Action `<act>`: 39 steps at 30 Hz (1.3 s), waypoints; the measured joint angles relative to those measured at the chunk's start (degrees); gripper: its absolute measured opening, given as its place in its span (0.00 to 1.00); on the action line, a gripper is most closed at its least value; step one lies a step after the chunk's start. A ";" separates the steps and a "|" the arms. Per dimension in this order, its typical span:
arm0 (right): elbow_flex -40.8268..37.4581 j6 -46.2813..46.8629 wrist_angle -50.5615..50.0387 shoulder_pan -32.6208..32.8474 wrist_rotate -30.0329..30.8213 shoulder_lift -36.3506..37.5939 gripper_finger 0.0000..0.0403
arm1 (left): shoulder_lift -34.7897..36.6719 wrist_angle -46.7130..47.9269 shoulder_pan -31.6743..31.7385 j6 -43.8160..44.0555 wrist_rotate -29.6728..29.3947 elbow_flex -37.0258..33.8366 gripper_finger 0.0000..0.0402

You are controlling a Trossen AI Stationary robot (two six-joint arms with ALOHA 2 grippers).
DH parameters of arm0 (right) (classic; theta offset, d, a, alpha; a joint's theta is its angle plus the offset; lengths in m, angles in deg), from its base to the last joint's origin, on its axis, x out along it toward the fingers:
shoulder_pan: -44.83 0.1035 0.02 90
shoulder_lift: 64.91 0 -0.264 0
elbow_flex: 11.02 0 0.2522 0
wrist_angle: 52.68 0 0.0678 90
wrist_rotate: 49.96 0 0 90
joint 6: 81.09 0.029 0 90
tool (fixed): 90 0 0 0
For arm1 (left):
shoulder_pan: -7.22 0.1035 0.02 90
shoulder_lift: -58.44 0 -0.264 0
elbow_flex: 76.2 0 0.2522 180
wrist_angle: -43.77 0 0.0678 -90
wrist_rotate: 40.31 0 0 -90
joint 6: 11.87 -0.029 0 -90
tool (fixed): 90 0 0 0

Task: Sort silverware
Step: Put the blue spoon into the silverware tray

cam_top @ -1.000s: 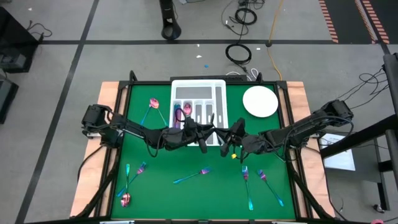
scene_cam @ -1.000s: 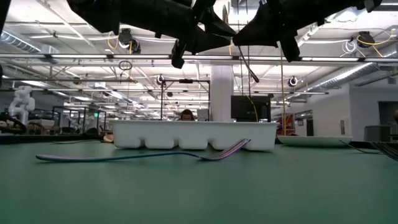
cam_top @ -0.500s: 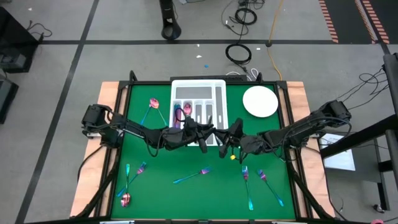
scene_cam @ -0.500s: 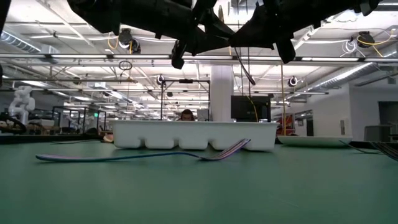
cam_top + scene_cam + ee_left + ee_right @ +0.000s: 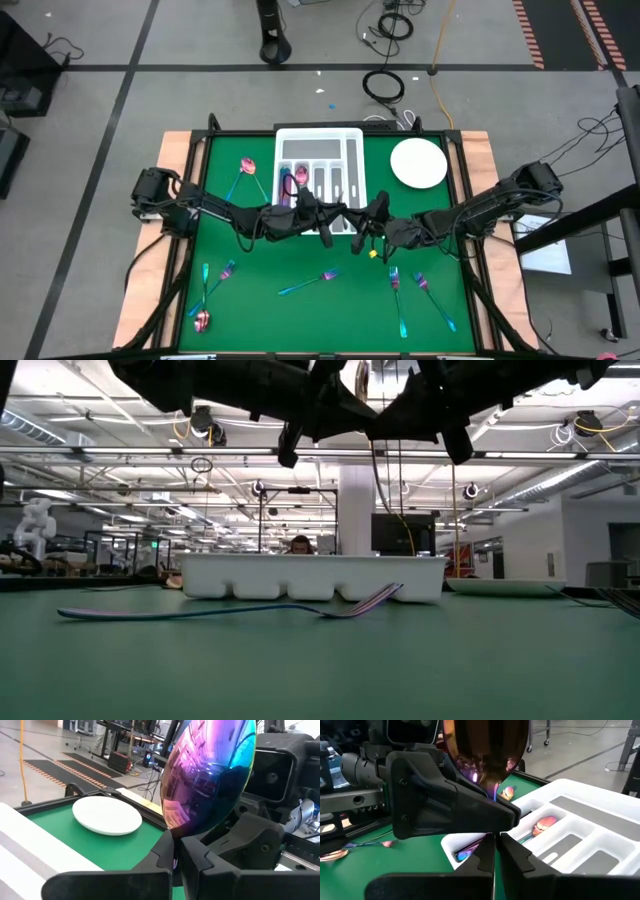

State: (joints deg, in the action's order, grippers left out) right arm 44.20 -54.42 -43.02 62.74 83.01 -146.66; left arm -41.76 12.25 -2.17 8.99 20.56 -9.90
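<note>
White compartmented tray at the far middle of the green table, round white plate just to its right. Beyond the far edge, a coiled black cable on the grey floor. Wooden boards flanking the mat.

1. The right gripper has its two dark fingers pressed together on the slim neck of an iridescent metal spoon, whose bronze-pink bowl stands upright above them.
2. The left gripper — a bulky black wedge-shaped pair of fingers — reaches in from nine o'clock and is clamped on the same spoon, just above the right gripper's fingertips.
3. At four o'clock from the spoon lies a white compartmented plastic tray on the green table mat.
4. A pink-bowled spoon lies in one tray slot; a blue-purple piece shows in the nearest slot.
5. Another rainbow piece lies on the mat at nine o'clock — type unclear.
</note>
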 joint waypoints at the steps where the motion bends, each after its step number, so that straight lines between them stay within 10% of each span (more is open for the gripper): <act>1: 0.00 -0.30 0.27 0.00 0.09 0.00 0.00 | 0.04 -0.02 0.02 -0.02 0.01 0.00 0.03; 15: -0.02 -5.30 -1.32 0.60 0.28 1.49 0.18 | 0.06 2.14 0.10 -0.81 -0.23 0.02 0.01; 25: 0.13 -3.69 -20.73 3.57 -6.65 13.76 0.32 | 3.20 8.92 0.78 0.20 5.51 -0.12 0.00; 39: 0.11 4.35 -43.94 10.11 -7.63 26.38 0.31 | 17.70 34.28 22.48 26.27 39.83 -0.09 0.00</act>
State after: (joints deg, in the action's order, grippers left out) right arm 44.31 -50.07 -86.95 72.85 75.38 -120.28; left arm -24.06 46.54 20.31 35.26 60.39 -9.99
